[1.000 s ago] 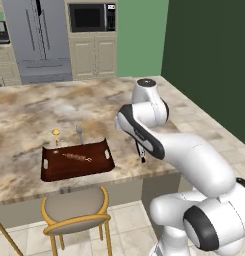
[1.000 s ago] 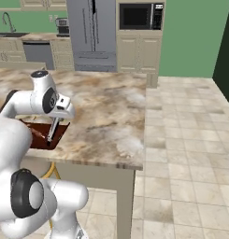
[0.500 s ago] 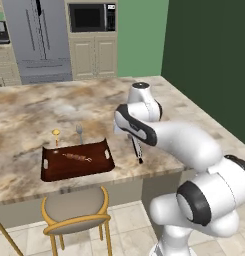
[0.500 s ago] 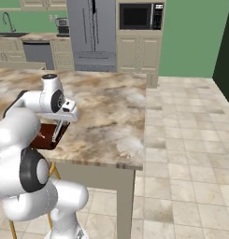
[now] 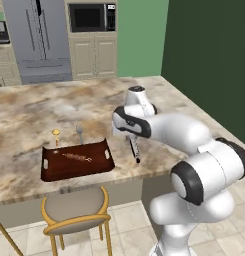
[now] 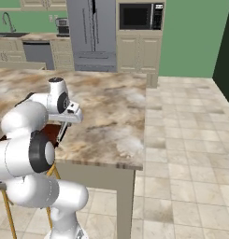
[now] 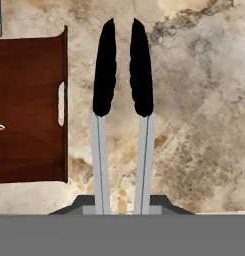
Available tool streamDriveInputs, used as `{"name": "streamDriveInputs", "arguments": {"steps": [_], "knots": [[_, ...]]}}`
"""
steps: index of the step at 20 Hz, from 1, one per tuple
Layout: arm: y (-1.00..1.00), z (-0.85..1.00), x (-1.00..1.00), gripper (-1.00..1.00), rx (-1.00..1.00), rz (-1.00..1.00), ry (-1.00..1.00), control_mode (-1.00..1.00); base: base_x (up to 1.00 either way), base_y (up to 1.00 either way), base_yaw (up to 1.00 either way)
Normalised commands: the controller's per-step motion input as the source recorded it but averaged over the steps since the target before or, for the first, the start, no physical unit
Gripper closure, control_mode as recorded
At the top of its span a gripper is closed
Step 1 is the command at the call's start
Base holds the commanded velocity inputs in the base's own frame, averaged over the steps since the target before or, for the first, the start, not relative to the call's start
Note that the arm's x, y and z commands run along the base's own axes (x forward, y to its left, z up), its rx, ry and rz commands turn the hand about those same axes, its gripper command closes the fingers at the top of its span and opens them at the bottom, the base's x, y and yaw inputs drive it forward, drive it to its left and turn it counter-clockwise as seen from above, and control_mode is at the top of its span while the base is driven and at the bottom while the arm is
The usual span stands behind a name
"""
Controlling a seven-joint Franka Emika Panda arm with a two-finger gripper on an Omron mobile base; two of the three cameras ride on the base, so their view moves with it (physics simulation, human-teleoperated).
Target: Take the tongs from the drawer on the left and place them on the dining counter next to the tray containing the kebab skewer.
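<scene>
Below the hand, between the finger tips, we saw the tongs (image 7: 123,120) held by their silver arms, the claw (image 7: 123,209) clamped on them near the bottom of the hand view. Two narrow grey arms ran up and ended in long black tips, slightly apart and tapering to rounded points. In the left base view the tongs (image 5: 135,148) hung from the gripper (image 5: 130,136) pointing down at the counter (image 5: 94,100), close to its near edge; we could not tell whether their tips touched the stone.

Just left of the tongs lay the tray (image 7: 29,110), dark reddish-brown wood with a raised rim and a slot handle cut in its near short end. A strip of bare stone separated tray and tongs. On the tray (image 5: 76,162) a thin skewer (image 5: 77,158) with small brown pieces lay slantwise. Beyond the tray's far rim stood a small gold-topped item (image 5: 56,133) and a silver fork (image 5: 79,131).

To the tongs' right the mottled beige, brown and white slab lay bare as far as its corner, with open room. A wooden chair (image 5: 76,212) with a round grey seat was tucked under the near edge. Farther back, across the wide slab, stood a steel fridge (image 5: 36,37), beige cabinets and a black microwave (image 5: 91,17).
</scene>
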Motion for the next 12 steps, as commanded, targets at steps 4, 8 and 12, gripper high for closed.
{"name": "streamDriveInputs", "arguments": {"steps": [4, 8, 12], "knots": [[0.00, -0.44, 0.16, 1.00, 0.00, 0.00, 0.04, -1.00, 0.00, 0.00, 0.00], [0.00, -0.44, 0.18, 1.00, 0.00, 0.00, 0.04, -1.00, 0.00, 0.00, 0.00], [0.00, -0.32, 0.21, 1.00, 0.00, 0.00, 0.04, -1.00, 0.00, 0.00, 0.00]]}}
